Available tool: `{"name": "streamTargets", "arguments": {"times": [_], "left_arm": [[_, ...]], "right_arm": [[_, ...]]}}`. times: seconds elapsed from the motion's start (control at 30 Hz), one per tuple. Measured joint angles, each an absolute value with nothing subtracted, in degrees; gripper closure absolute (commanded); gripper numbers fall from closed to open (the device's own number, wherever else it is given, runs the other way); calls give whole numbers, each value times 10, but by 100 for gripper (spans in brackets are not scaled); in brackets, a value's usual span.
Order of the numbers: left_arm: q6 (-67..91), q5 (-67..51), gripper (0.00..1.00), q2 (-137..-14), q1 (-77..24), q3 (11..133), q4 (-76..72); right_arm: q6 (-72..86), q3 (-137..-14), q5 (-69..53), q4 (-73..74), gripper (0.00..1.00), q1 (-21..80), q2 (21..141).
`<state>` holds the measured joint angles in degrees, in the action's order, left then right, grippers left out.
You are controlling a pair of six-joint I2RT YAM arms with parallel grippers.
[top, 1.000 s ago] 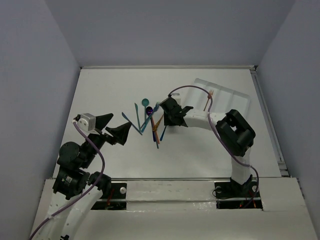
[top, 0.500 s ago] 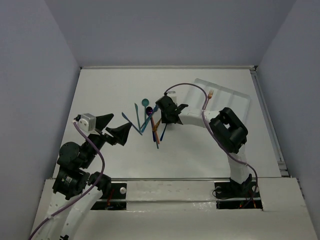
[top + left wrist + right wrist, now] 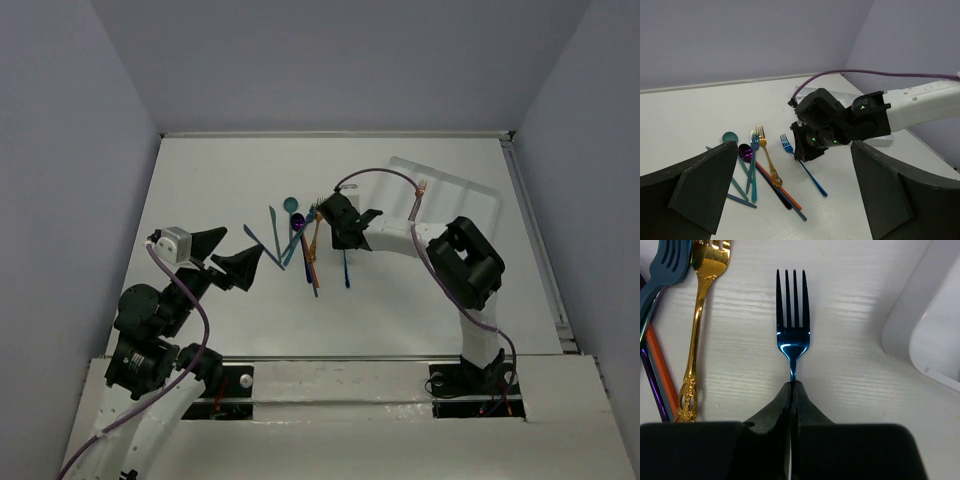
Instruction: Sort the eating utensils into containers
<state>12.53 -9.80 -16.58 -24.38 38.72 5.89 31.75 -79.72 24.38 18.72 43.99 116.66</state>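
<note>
Blue metal fork [image 3: 792,335], frame centre, is pinched at its thin neck by the closed right gripper [image 3: 791,387]; so narrow a hold may let it swivel or slip.

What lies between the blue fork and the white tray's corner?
Only bare tabletop, shown in the right wrist view: the blue fork, pinched at its neck by the right gripper, is apart from the tray.

I see a white bench [image 3: 220,180] with a faint wood grain. The light on it is even and the shadows are soft. Plain pale lavender-grey walls close it on three sides: the back wall [image 3: 330,60], the left wall [image 3: 60,150] and the right wall [image 3: 590,120]. A thin metal rail [image 3: 537,250] runs along the bench's right edge.
</note>
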Motion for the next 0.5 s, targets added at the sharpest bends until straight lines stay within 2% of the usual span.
{"name": "streamTargets", "arguments": {"times": [0.33,0.5], "left_arm": [[125,-98,1,-166,-244,387,59],[125,-98,1,-166,-244,387,59]], "right_arm": [[303,-757,288,198,100,438,991],[287,-718,292,160,100,389,878]]}}
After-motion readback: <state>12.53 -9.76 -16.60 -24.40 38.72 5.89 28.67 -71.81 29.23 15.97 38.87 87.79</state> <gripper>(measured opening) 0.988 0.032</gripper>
